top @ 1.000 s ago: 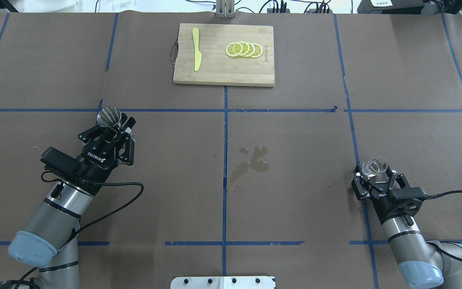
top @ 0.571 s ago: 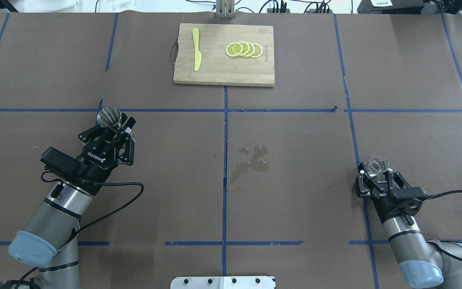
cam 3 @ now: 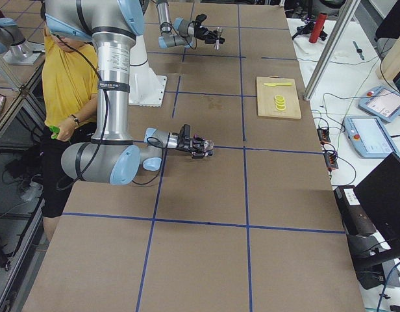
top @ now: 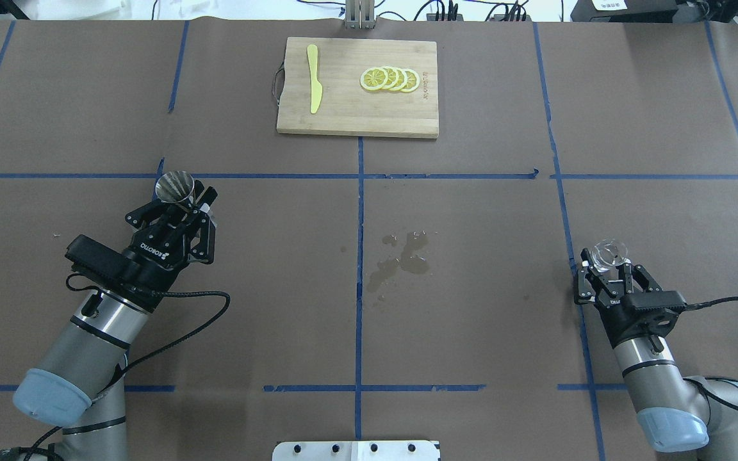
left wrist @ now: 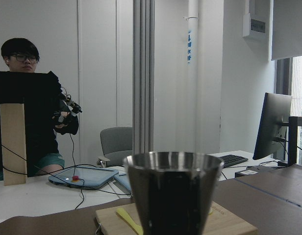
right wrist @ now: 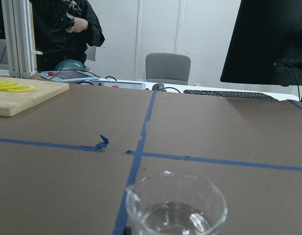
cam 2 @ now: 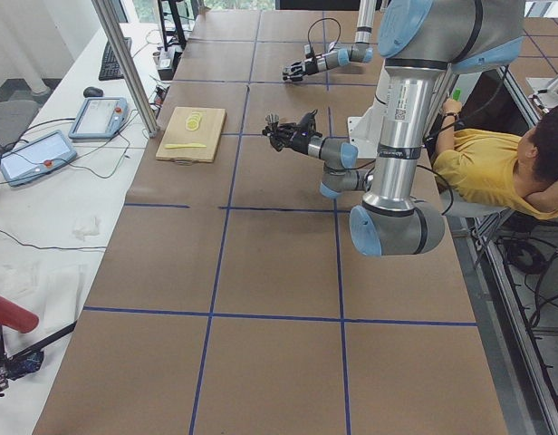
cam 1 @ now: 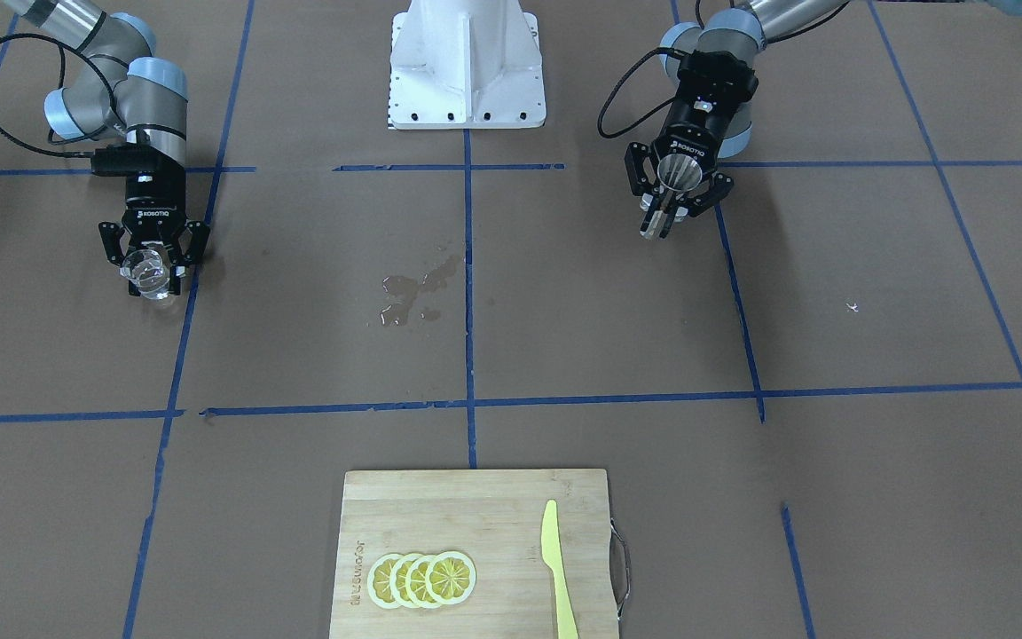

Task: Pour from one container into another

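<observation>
Right gripper (top: 607, 267): fingers clamped on the glass cup (top: 606, 254), one on each side of its wall. Compared with 1.0 s ago, gripper and cup have shifted a little forward, away from the robot. The cup was tipped then and now sits close to upright. It is held low at the right of the table (top: 471, 307); contact with the paper cannot be judged.

Left gripper (top: 182, 200): closed on the waist of the jigger (top: 174, 186), position unchanged over the same interval. The jigger is upright and held clear of the table on the left, well apart from the cup.

Cup: clear, short, thick rim. The wrist view shows glints at the bottom; liquid or bare glass cannot be told.
Jigger: polished steel, upper cone flaring to an open mouth.

Wet patch (top: 401, 256) on the paper between the arms.

Writing: "ROBOTIQ" on both gripper bodies. The mark on the cutting board (top: 343, 109) is illegible.
</observation>
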